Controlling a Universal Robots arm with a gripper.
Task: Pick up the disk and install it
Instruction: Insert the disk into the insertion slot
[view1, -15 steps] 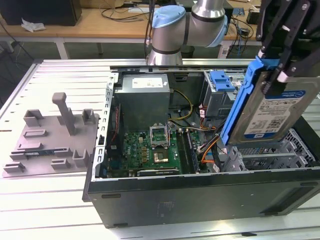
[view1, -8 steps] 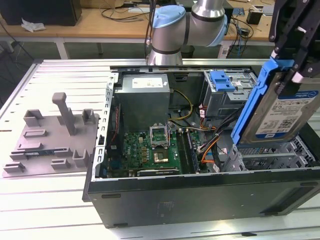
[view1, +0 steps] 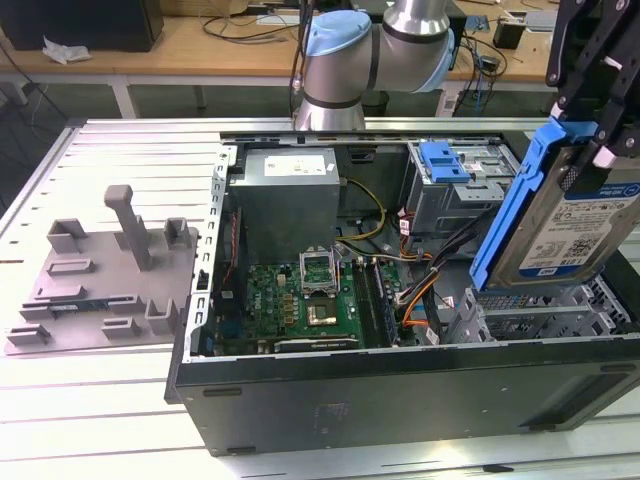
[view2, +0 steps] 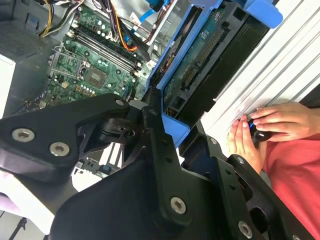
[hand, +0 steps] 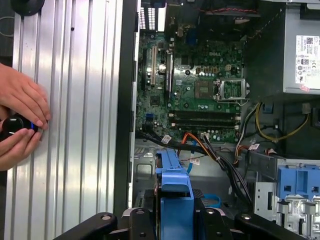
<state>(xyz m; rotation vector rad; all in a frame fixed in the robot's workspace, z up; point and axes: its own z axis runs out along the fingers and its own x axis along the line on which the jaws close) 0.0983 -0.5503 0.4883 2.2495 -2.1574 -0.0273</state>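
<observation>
Ribbed aluminium bench (view1: 100, 410), with an open computer case (view1: 400, 400) lying on its side and its motherboard (view1: 310, 295) exposed. Pick-up is done, by my reading: the disk (view1: 580, 225) is clear of every surface, and the gripper (view1: 592, 140) is holding it across its blue bracket (view1: 510, 210). Install is not yet done. The disk hangs in the air at the exterior view's right, above the end of the case near the drive cage (view1: 455, 190), and I see no contact between them. Pose: the arm (view1: 370, 50) reaches over the case from its far side and the gripper comes down from above. The disk is tilted steeply on edge, label toward the exterior camera. A person's hand (hand: 20, 115) rests on a small black controller (hand: 12, 127) at the bench edge.
</observation>
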